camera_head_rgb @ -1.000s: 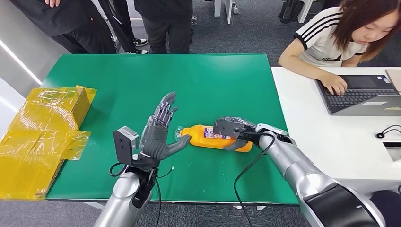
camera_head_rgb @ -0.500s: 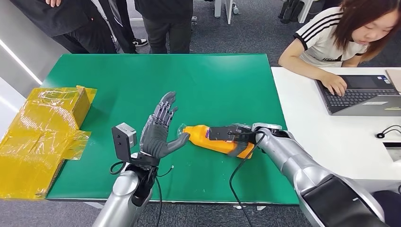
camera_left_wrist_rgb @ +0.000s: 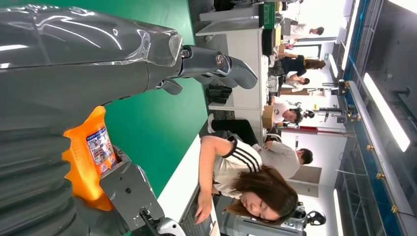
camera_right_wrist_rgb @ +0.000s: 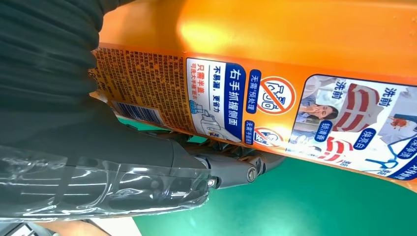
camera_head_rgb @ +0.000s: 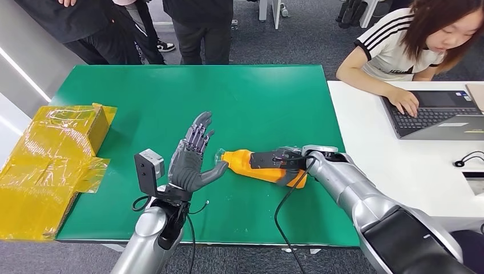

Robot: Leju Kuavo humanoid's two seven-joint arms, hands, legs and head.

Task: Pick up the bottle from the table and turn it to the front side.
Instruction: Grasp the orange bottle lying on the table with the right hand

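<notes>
**Right hand gripping the bottle, left hand spread above its neck**

The right hand point(camera_head_rgb: 278, 159) reaches in from the right and grips the orange plastic bottle with a printed label point(camera_head_rgb: 258, 166), its fingers wrapped round the body. The bottle lies on its side on the green table mat point(camera_head_rgb: 171, 97), near the middle, neck pointing left. The left hand point(camera_head_rgb: 191, 160) stands upright with fingers spread and holds nothing; its thumb is above the neck end. A yellow taped cardboard box point(camera_head_rgb: 48, 160) sits at the left. On the white desk point(camera_head_rgb: 371, 142) to the right, a person types on a grey laptop point(camera_head_rgb: 434, 114). Other people stand beyond the far edge.
</notes>
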